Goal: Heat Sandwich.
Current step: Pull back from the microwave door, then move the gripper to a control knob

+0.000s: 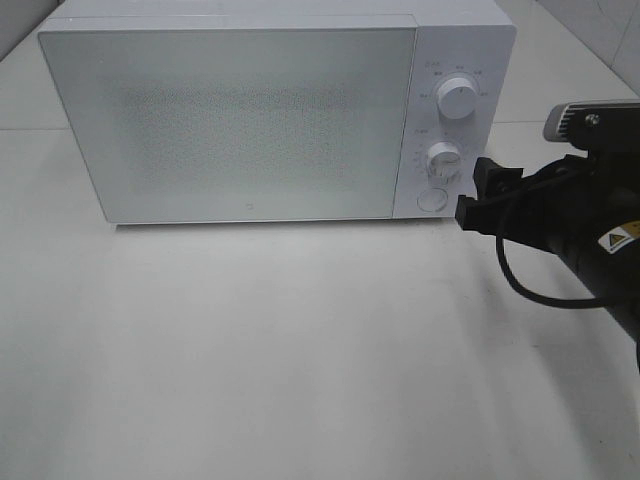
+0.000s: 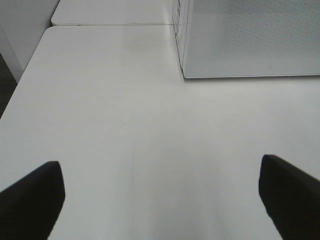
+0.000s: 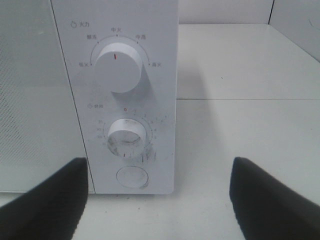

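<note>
Microwave [image 1: 230,120] is sitting at the back of the white tabletop [image 1: 300,350], and its wide frosted door [image 1: 230,125] is lying shut, flush with the front. Its control panel is running down the right side, with an upper knob [image 1: 458,98], a lower knob [image 1: 444,158] and a round button [image 1: 431,199] stacked one under another. The red mark on the upper knob is pointing straight up.

The right pincer [image 1: 472,192] is hovering close in front of that panel, level with the lower knob and the button. Its two black fingers [image 3: 45,205] are standing wide apart, released, with nothing between them. In the wrist view they are framing the panel without gripping either knob.

The left pincer [image 2: 160,200] is hanging over bare tabletop to the left of the microwave. It is also released, with its fingers [image 2: 30,200] spread wide and holding nothing. The microwave's lower front corner is showing ahead of it.

The sandwich is not showing in any view. The frosted door is hiding the oven's inside, so I cannot tell whether it is lying in there.
</note>
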